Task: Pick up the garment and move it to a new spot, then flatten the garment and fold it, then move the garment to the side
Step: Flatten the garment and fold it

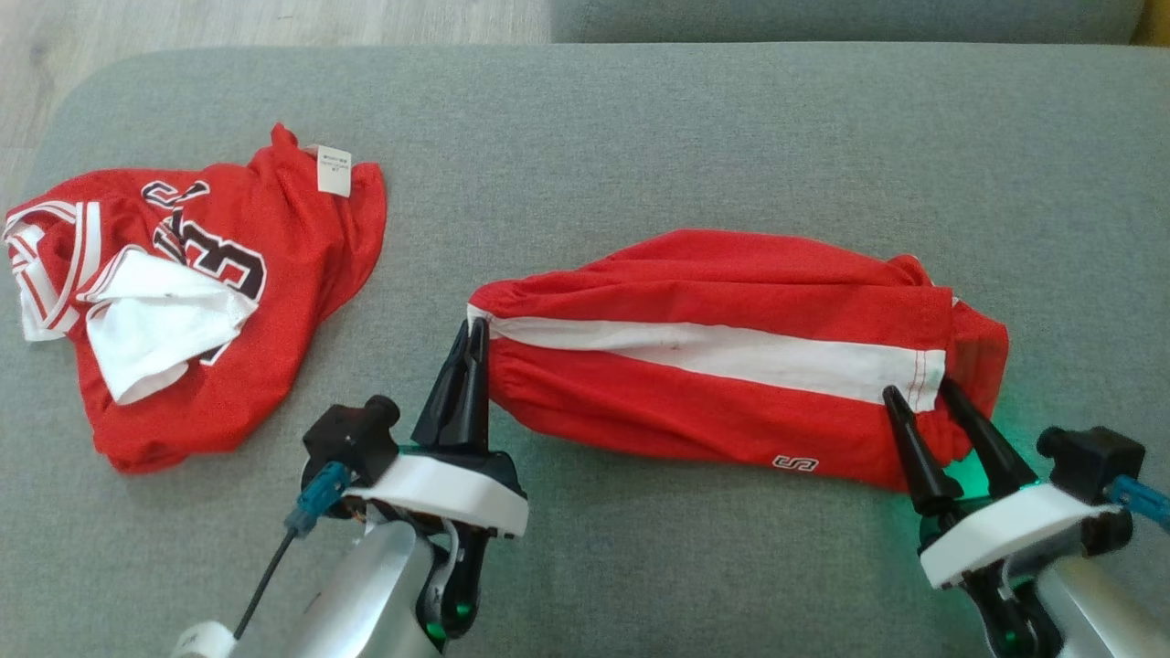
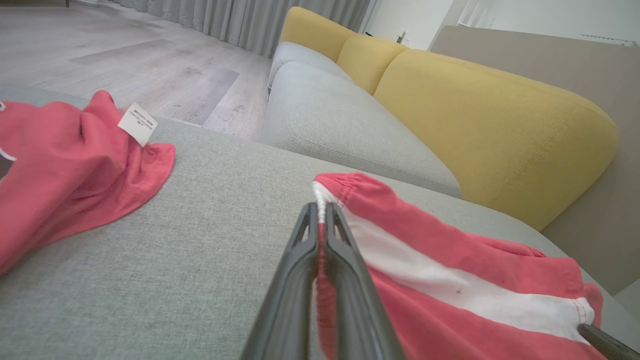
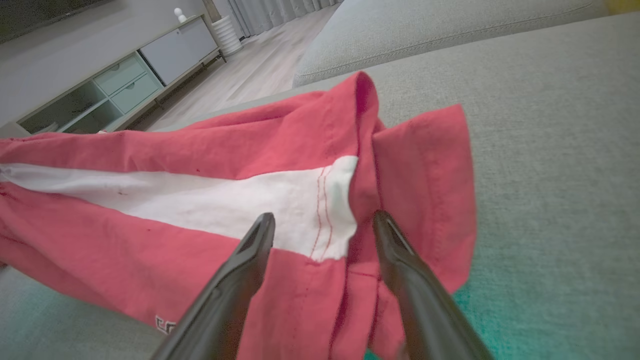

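Note:
The garment (image 1: 731,274) is a pair of red shorts with a white side stripe. It lies stretched left to right on the grey cushion (image 1: 640,137). My left gripper (image 1: 475,334) is shut on the elastic waistband at the garment's left end. The left wrist view shows red cloth (image 2: 450,250) pinched between its fingers (image 2: 320,207). My right gripper (image 1: 919,391) stands open over the hem at the right end. One of its fingers rests on the white stripe (image 3: 300,200) and the other on the folded red hem. The gripper (image 3: 324,220) has nothing clamped in it.
A crumpled red jersey (image 1: 274,238) with white trim and a tag lies at the cushion's left end, also seen as red cloth (image 2: 60,160). The cushion's left edge drops to wood floor (image 1: 183,23). Yellow back cushions (image 2: 475,110) and a low cabinet (image 3: 125,80) stand beyond.

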